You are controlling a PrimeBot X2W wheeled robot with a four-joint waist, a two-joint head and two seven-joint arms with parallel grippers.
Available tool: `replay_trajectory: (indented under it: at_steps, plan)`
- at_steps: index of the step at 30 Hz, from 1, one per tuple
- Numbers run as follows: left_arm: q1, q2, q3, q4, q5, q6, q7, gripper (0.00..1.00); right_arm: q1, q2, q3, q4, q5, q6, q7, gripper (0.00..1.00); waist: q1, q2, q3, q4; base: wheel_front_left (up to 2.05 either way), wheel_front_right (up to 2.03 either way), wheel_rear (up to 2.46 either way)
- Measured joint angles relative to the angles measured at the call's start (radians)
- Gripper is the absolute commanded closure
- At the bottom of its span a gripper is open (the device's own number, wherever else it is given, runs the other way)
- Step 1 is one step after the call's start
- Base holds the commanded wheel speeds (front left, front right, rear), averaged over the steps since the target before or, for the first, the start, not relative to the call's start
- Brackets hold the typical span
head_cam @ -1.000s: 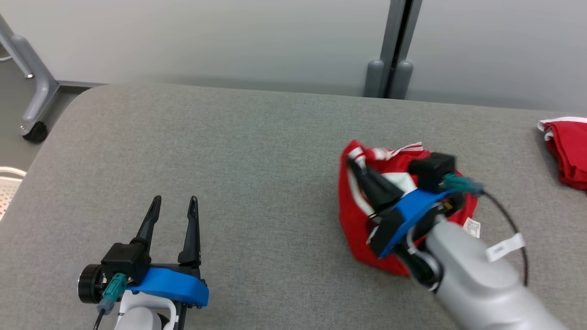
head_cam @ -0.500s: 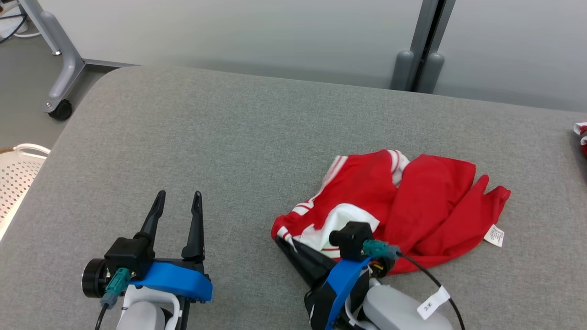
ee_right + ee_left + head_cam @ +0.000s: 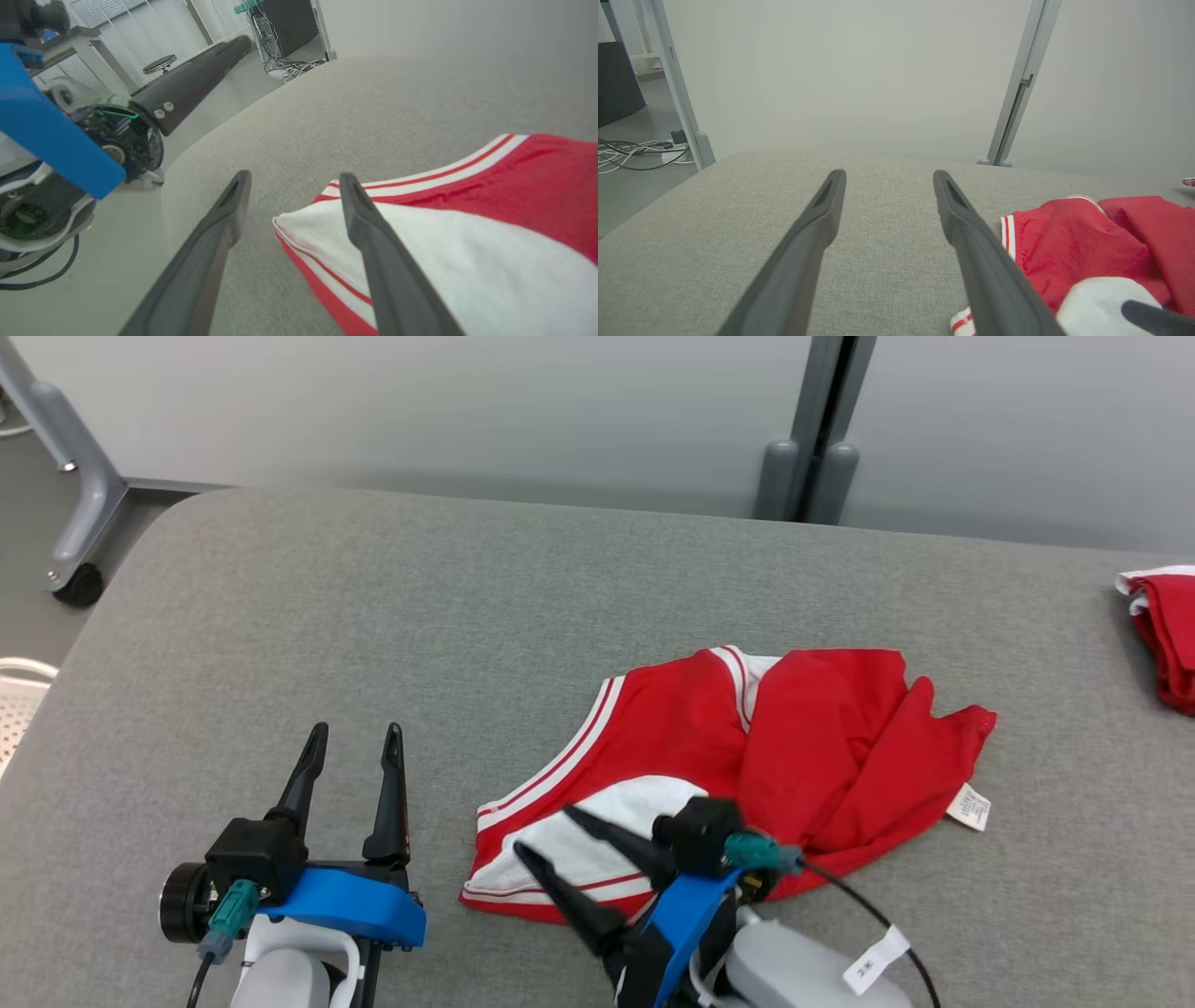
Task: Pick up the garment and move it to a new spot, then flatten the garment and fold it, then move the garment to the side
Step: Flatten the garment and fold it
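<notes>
right gripper (image 3: 543, 830) | jaws now apart, red-and-white garment (image 3: 822, 747) let go, 2 fingers straddling its white corner | left gripper (image 3: 357, 730) | jaws apart, empty, unchanged

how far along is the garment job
Looks done: first move, the garment lies bunched on the table, ungripped. In hand: nothing; right gripper open over its white corner, left gripper open, apart from the cloth. Left: flattening, folding, moving it aside.

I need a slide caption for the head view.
Right gripper open over crumpled red garment on grey padded table; left gripper open alongside.
</notes>
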Motion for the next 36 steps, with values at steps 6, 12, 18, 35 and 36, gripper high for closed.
replay_trajectory:
  at_steps: [6,12,18,35,36]
  plan:
    - [0.019,0.002,0.019,-0.004,0.009,0.000,0.000,0.00,0.019,-0.014,-0.250,-0.037,-0.167,0.000,-0.001,0.00,0.0000,0.0002,-0.017,-0.049,0.00,0.00,0.00]
    - [0.046,0.011,0.031,-0.009,0.014,0.000,0.000,0.00,0.128,-0.089,-0.459,-0.136,-0.296,0.000,-0.001,0.00,-0.0001,0.0002,-0.040,-0.103,0.00,0.00,0.00]
    - [0.078,0.015,0.039,-0.013,0.022,0.000,0.000,0.00,0.263,-0.125,-0.634,-0.235,-0.374,0.000,-0.001,0.00,-0.0001,0.0002,-0.067,-0.147,0.00,0.00,0.00]
    - [0.128,0.017,0.050,-0.021,0.032,0.000,0.000,0.00,0.583,-0.041,-0.913,-0.432,-0.506,0.000,-0.001,0.00,-0.0001,0.0001,-0.108,-0.192,0.00,0.00,0.00]
    - [0.128,0.017,0.050,-0.020,0.032,0.000,0.000,0.00,0.587,-0.038,-0.916,-0.435,-0.512,0.000,-0.001,0.00,-0.0001,0.0001,-0.107,-0.193,0.00,0.00,0.00]
